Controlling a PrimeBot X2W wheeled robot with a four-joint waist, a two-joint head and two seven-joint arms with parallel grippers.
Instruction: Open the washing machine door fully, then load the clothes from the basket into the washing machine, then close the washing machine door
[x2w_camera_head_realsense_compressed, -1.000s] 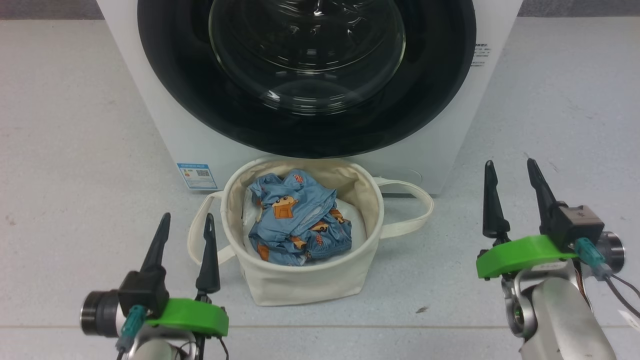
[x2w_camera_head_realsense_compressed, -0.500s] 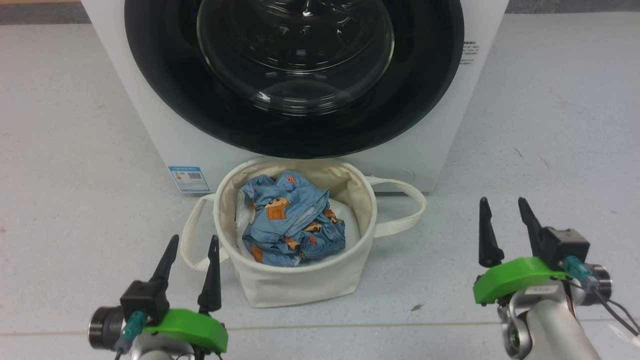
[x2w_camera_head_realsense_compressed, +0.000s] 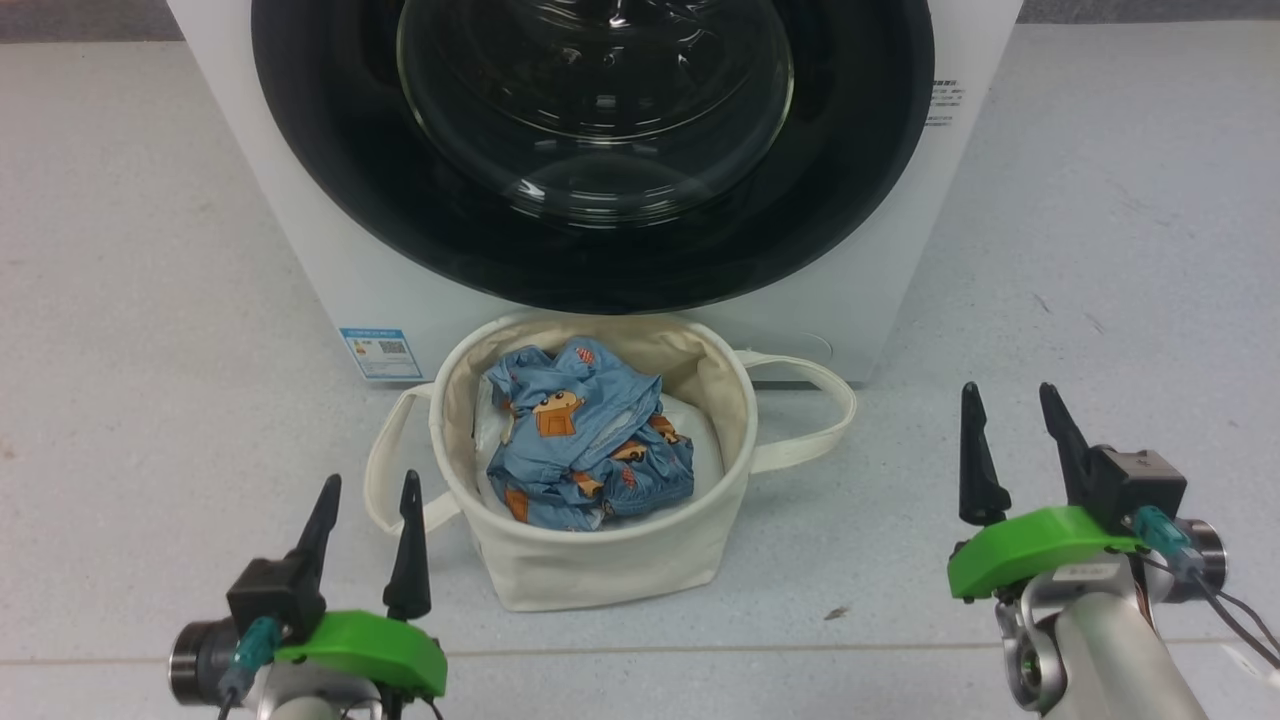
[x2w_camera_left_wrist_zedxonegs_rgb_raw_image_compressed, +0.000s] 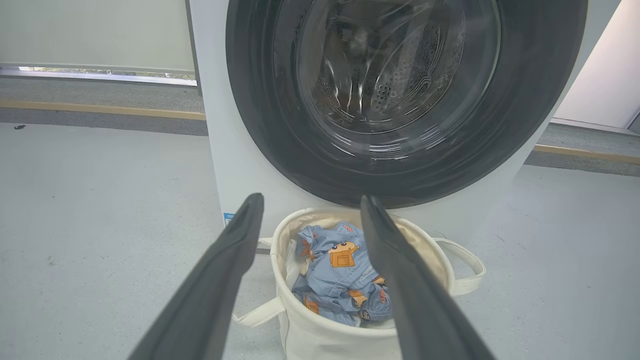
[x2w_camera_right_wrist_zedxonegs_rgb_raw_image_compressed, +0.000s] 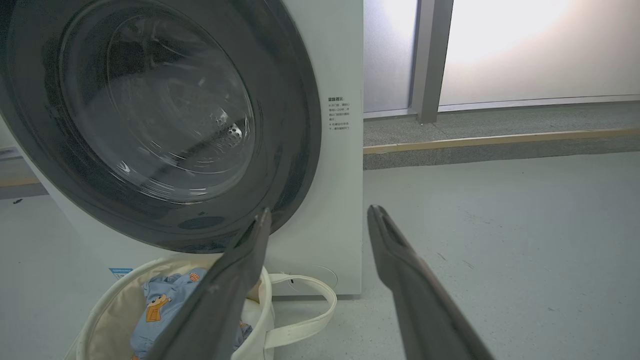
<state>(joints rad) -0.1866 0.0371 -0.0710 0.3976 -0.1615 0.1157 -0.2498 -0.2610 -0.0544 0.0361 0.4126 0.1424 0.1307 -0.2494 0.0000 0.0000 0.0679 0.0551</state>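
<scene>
The left tool (x2w_camera_head_realsense_compressed: 371, 478) is held open, with its two dark fingers spread apart and nothing gripped between them. The basket (x2w_camera_head_realsense_compressed: 600, 575) is set on the floor (x2w_camera_head_realsense_compressed: 150, 350) just to the right of this tool, close beside its inner finger. The clothes (x2w_camera_head_realsense_compressed: 585, 450) are heaped inside the basket on a white bundle (x2w_camera_head_realsense_compressed: 705, 435), ahead of the left tool and to its right. The right tool (x2w_camera_head_realsense_compressed: 1007, 387) is likewise held open and empty. It is kept well apart from the basket, which lies to its left. The washing machine (x2w_camera_head_realsense_compressed: 290, 250) is placed ahead of both tools, directly behind the basket. Its door (x2w_camera_head_realsense_compressed: 330, 200) is seen lying flush against the white front, beyond the fingertips and between the two tools.
</scene>
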